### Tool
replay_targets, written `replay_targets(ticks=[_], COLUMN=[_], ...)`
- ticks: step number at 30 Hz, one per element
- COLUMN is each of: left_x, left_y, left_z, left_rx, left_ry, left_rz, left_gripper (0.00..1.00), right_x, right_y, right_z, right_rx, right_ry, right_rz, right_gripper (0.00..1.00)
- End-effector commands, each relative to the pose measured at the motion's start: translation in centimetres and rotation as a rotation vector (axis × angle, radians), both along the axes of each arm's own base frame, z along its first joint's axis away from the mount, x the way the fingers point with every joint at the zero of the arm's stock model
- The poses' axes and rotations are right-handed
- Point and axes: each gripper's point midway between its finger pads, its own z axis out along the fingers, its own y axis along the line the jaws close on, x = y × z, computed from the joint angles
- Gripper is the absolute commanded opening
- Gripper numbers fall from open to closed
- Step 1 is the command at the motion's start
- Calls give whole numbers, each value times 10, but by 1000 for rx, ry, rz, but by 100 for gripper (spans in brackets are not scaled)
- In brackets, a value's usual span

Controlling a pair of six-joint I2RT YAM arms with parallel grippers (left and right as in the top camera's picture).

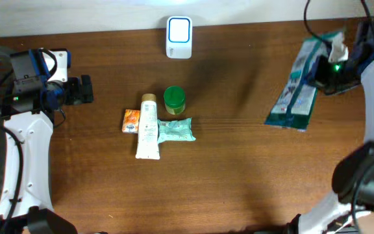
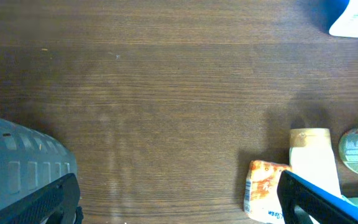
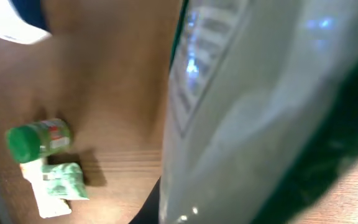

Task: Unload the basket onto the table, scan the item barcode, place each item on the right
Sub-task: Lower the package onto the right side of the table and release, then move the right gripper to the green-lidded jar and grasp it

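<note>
My right gripper [image 1: 330,68] is shut on a long green and white packet [image 1: 296,88], holding it above the right side of the table. In the right wrist view this packet [image 3: 260,112] fills most of the picture and hides the jaws. The white scanner with a blue frame [image 1: 178,37] stands at the back centre, well to the left of the packet. At the left, my left gripper [image 1: 83,90] is open and holds nothing. In its wrist view bare wood and an orange sachet lie between its fingers [image 2: 312,202].
Mid-table lie an orange sachet [image 1: 131,120], a white tube [image 1: 148,128], a green-lidded jar [image 1: 174,99] and a pale green packet [image 1: 176,130]. The sachet [image 2: 263,190] and tube [image 2: 312,163] lie near my left gripper's right finger.
</note>
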Motion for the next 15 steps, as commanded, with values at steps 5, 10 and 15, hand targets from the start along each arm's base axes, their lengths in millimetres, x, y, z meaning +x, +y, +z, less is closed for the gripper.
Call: replay_targets(ticks=[5, 10, 15], left_x=[0, 0, 0], left_y=[0, 0, 0], left_z=[1, 1, 1], left_rx=[1, 1, 1], left_ry=[-3, -3, -3], left_rz=[-14, -14, -14], left_gripper=[99, 99, 99], right_x=[-6, -9, 9], right_y=[-30, -8, 111], right_z=[-55, 15, 9], right_rx=[-16, -73, -22], right_ry=[112, 142, 101], right_rz=[34, 56, 360], right_gripper=[75, 98, 99])
